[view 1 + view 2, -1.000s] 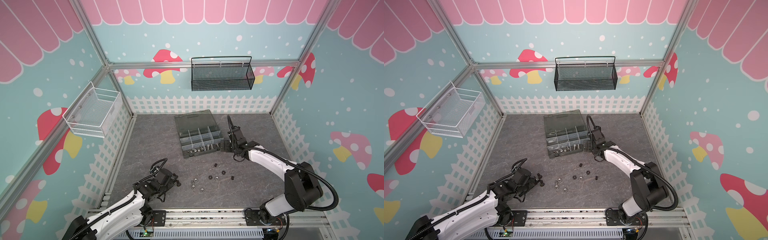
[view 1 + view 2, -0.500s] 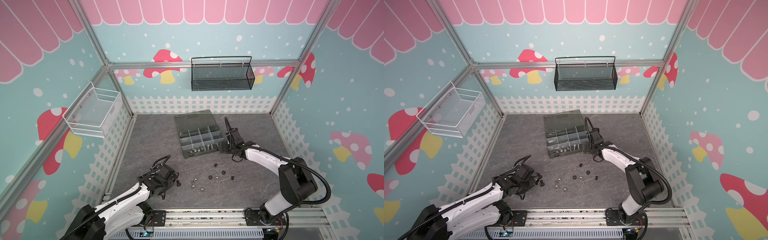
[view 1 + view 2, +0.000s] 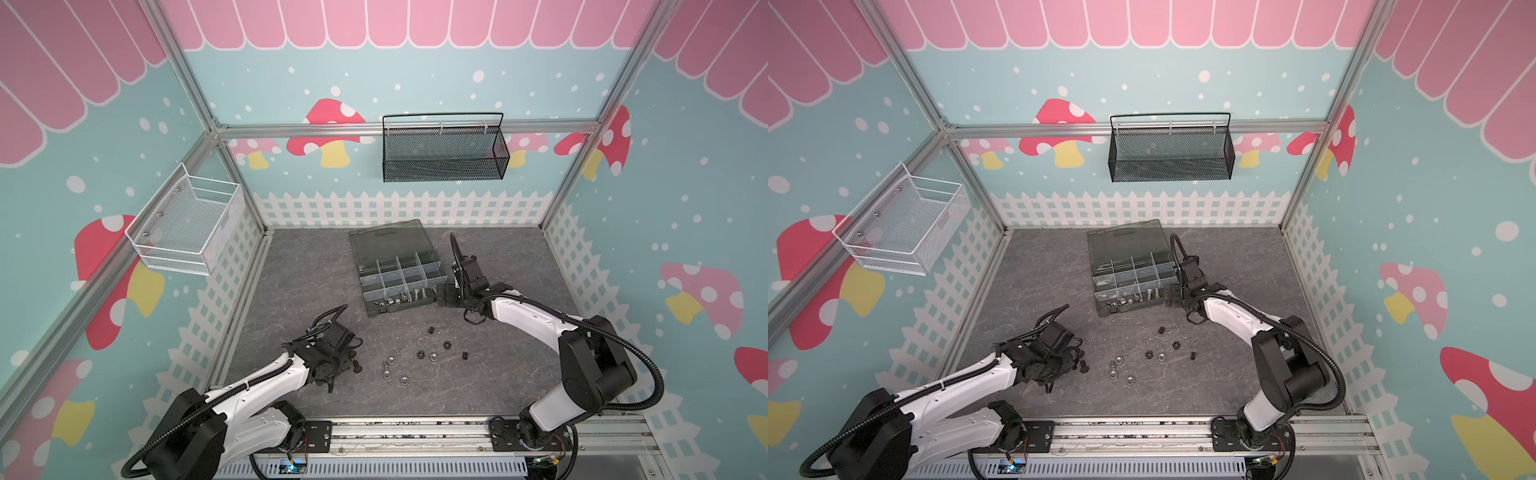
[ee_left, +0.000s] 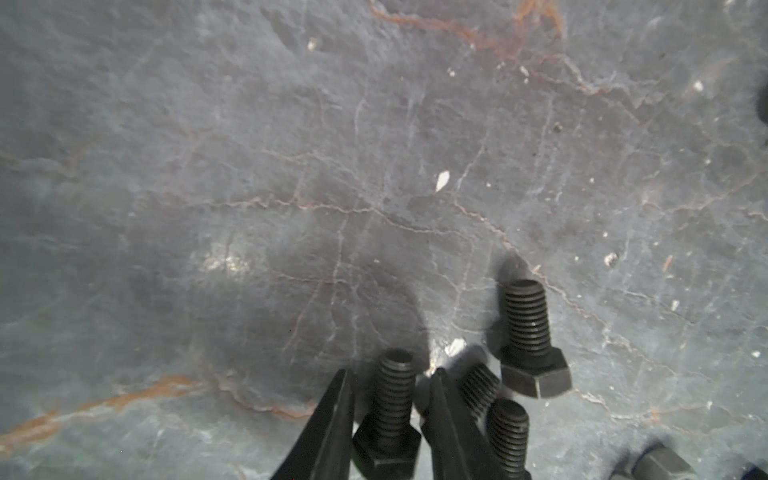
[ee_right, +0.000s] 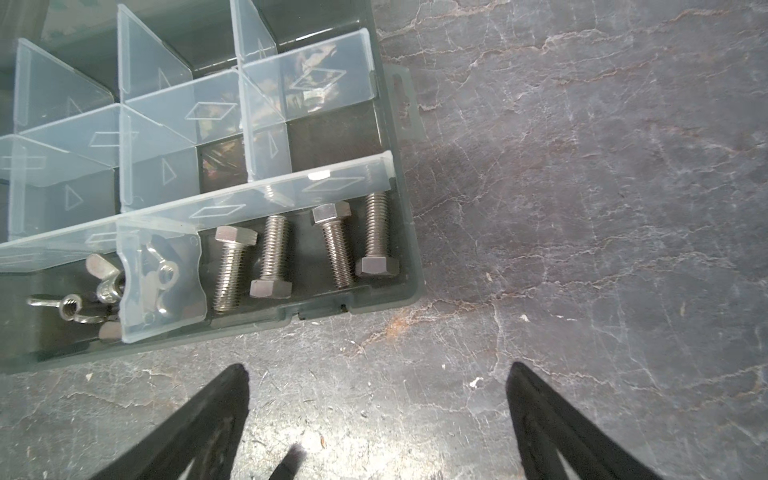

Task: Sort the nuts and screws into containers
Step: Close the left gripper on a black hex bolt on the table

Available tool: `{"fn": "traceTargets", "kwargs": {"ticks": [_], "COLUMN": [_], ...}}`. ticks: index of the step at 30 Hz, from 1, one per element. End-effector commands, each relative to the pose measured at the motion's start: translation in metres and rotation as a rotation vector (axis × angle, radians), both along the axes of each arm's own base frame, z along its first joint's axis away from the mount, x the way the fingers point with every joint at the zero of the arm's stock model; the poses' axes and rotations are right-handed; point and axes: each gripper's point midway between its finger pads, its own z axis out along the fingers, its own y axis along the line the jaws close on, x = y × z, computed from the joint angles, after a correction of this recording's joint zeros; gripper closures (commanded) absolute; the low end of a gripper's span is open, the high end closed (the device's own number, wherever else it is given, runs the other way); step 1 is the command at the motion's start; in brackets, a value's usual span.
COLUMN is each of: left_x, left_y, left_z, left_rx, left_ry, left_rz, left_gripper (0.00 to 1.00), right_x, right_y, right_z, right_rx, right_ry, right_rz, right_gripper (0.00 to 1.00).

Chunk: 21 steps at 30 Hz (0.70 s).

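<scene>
Clustered black screws (image 4: 527,328) hem the left jaws.

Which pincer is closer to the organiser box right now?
Right. The right pincer hangs open just off the near right corner of the box, by the silver bolts. The left pincer is far off toward the front, straddling a black bolt.

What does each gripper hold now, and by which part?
The right gripper is open and holds nothing. The left gripper straddles a black screw near its head; whether it clamps it cannot be told.
</scene>
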Motion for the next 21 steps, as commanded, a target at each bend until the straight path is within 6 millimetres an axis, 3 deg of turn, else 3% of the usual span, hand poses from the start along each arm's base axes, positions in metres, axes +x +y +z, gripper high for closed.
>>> {"fn": "traceTargets", "kwargs": {"ticks": [1,10,21], "left_x": [-0.0056,-0.0007,0.0001], "left_y": [0.0073,0.0109,0.0066], "left_z": [-0.0006,0.0014,-0.0053], "left_rx": [0.039,0.066,0.060], "left_ry": [0.051,0.092,0.122], "left_rz": [-0.014,-0.026,-0.027], "left_gripper": [0.69,0.69,0.87], "right_x": [-0.0035,-0.0058,-0.0053], "right_y": [0.0006,0.0008,-0.0023], "right_z": [0.0048,0.0066,0.0060], "right_rx": [0.025,0.038,0.024], "right_ry": [-0.012,-0.020,-0.024], "right_rz": [-0.002,0.000,-0.003], "right_gripper": [0.02,0.02,0.02]}}
